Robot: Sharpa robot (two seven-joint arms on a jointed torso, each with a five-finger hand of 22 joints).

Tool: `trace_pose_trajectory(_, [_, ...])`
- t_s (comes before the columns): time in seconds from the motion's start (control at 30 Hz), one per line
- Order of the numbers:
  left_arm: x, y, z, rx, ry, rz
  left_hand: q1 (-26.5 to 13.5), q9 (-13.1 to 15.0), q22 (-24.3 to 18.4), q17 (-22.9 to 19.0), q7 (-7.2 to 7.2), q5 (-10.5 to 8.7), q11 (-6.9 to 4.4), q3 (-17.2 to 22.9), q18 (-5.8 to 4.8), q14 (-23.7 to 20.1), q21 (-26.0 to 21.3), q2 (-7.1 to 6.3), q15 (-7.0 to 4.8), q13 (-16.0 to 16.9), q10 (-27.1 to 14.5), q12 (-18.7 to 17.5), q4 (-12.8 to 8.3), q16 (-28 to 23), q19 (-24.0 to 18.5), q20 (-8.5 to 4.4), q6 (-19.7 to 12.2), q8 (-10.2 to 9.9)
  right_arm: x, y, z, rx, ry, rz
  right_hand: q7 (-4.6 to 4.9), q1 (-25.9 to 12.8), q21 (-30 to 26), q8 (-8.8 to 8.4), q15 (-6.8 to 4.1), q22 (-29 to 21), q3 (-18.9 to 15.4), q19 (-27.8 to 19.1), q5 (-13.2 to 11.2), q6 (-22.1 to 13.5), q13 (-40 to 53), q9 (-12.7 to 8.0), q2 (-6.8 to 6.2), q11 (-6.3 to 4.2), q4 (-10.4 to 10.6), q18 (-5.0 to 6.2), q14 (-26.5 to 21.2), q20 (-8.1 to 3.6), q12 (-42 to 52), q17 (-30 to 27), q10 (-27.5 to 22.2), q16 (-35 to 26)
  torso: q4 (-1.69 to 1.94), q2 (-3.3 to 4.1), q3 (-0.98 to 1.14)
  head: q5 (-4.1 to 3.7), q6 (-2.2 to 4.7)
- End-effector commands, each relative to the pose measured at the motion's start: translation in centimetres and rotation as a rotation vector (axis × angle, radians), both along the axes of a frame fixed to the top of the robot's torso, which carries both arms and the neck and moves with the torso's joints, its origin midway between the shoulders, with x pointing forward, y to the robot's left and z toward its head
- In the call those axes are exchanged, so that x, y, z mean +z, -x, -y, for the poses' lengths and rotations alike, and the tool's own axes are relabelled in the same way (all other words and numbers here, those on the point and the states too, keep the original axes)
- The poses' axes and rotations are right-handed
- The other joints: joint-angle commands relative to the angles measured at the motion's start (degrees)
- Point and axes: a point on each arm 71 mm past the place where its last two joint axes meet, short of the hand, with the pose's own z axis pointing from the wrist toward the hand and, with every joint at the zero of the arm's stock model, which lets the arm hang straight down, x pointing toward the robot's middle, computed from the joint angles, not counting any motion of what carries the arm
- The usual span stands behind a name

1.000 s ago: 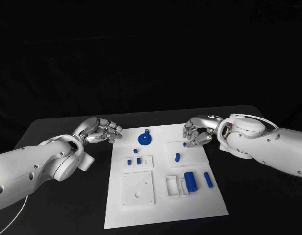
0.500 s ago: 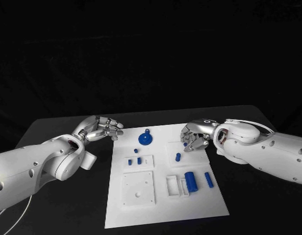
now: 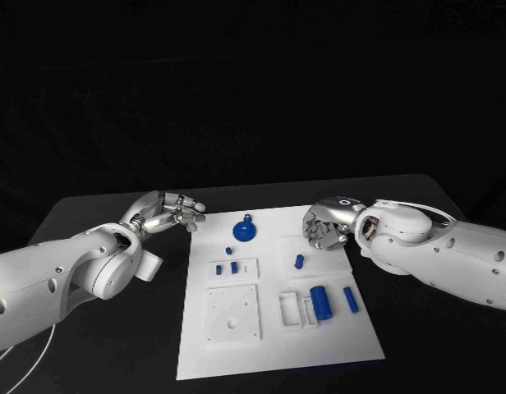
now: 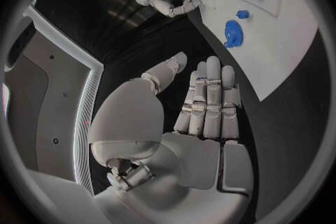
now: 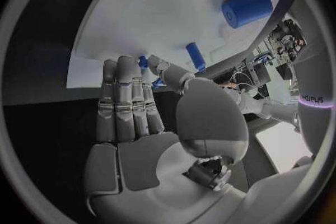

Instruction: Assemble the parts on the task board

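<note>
Blue, the small peg [image 3: 298, 263] lay on the white board [image 3: 271, 353] just below the right hand [image 3: 325, 227], its long axis pointing roughly toward that hand, which was the nearer one. The right hand had a small blue part between thumb and fingertips, and the left hand [image 3: 167, 213] held nothing, fingers apart. I could read no writing on the parts.

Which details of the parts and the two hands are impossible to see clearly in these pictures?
- Head view: the right hand hovers over the task board; whether it touches the board is hidden by its own fingers.
- Right wrist view: the small blue part is half hidden behind the fingertips.
- Head view: the small blue pegs are too small to tell fine detail.
- Left hand: open, beside the board.
</note>
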Motion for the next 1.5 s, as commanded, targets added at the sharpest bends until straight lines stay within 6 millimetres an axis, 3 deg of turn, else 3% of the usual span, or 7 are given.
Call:
trace_pose_trajectory(0.03, [0.1, 0.0, 0.1, -0.012, 0.019, 0.001, -0.1, 0.0, 0.1, 0.2, -0.06, 0.22, 0.05, -0.3, -1.04, 0.5, 0.0, 0.67, -0.03, -0.1, 0.5, -0.3, 0.1, -0.4, -0.2, -0.21, -0.1, 0.2, -1.2, 0.3, 0.0, -0.002, 0.092, -0.016, -0.12, -0.2, 0.6, 0.45, -0.13, 0.5, 1.2, 0.6, 0.3, 0.7, 0.9, 0.1, -0.27, -0.25, -0.3, 0.4, 0.3, -0.28, 0.2, 0.4, 0.9, 0.8, -0.02, -0.01, -0.02, 0.01, -0.01])
trace_pose_trajectory(0.77, [0.1, -0.1, 0.0, -0.01, 0.017, -0.001, 0.1, -0.1, 0.4, 1.1, -0.05, 0.22, 0.08, -0.4, -1.03, 0.9, 0.0, 0.61, -0.18, -0.1, 0.5, -0.5, 0.0, -0.8, 0.0, -0.34, -0.2, 0.3, -1.1, 1.0, -1.3, 0.028, 0.122, 0.086, -0.85, -0.6, 2.5, 1.23, -0.91, 2.1, 3.6, 2.0, 3.5, 2.4, 2.5, 0.7, -1.68, -1.11, -0.5, 0.4, 0.4, -1.22, -0.2, 1.6, 3.2, 4.5, 0.01, -0.01, -0.08, -0.28, -0.17])
trace_pose_trajectory(1.03, [0.0, -0.2, -0.2, -0.001, 0.014, -0.003, 0.1, -0.1, 0.4, 1.3, -0.04, 0.23, 0.09, -0.4, -1.04, 1.0, 0.0, 0.68, -0.2, -0.1, 0.5, -0.5, 0.0, -1.0, 0.1, -0.36, -0.2, 0.3, -0.7, 0.2, -0.7, 0.017, 0.09, 0.086, -1.09, -0.8, 3.0, 1.53, -1.16, 2.4, 4.1, 2.5, 4.4, 2.9, 3.2, 1.1, -2.4, -1.36, 0.1, 0.4, 0.5, -1.51, -0.2, 1.7, 3.9, 5.6, -0.02, -0.03, -0.12, -0.29, 0.09])
trace_pose_trajectory(1.27, [0.0, -0.5, -0.8, 0.016, 0.013, -0.001, 0.1, -0.1, 0.5, 1.5, -0.03, 0.25, 0.09, -0.4, -1.04, 1.0, 0.0, 0.7, -0.23, -0.2, 0.5, -0.5, 0.0, -1.1, 0.1, -0.38, -0.3, 0.3, 2.0, -0.4, -0.7, 0.012, 0.001, 0.113, -1.14, -0.9, 3.3, 1.59, -1.25, 2.6, 4.1, 2.7, 5.0, 3.0, 3.4, 1.3, -2.45, -1.45, 0.3, 0.4, 0.6, -1.62, -0.3, 1.7, 4.1, 6.1, 0.15, 0.01, -0.04, -0.3, 0.2])
trace_pose_trajectory(1.33, [0.0, -0.5, -0.9, 0.019, 0.013, -0.002, 0.1, -0.1, 0.5, 1.6, -0.03, 0.25, 0.09, -0.4, -1.04, 1.1, 0.0, 0.7, -0.23, -0.2, 0.5, -0.6, 0.0, -1.1, 0.1, -0.39, -0.3, 0.3, 2.7, -0.5, -0.6, 0.007, -0.024, 0.112, -1.14, -0.9, 3.3, 1.6, -1.27, 2.6, 4.1, 2.8, 5.1, 3.0, 3.5, 1.3, -2.43, -1.46, 0.3, 0.4, 0.6, -1.65, -0.3, 1.7, 4.1, 6.1, 0.06, -0.01, 0.01, -0.21, 0.1])
trace_pose_trajectory(1.5, [-0.1, -0.6, -1.0, 0.023, 0.012, 0.0, 0.1, -0.1, 0.5, 1.7, -0.03, 0.27, 0.1, -0.4, -1.04, 1.1, 0.0, 0.7, -0.24, -0.2, 0.5, -0.6, 0.0, -1.2, 0.1, -0.4, -0.3, 0.3, 4.7, -0.6, -0.5, -0.001, -0.095, 0.107, -1.15, -0.9, 3.4, 1.61, -1.29, 2.6, 4.1, 2.8, 5.3, 3.0, 3.6, 1.4, -2.39, -1.48, 0.4, 0.4, 0.6, -1.69, -0.3, 1.7, 4.2, 6.3, 0.02, -0.04, -0.08, -0.28, 0.18])
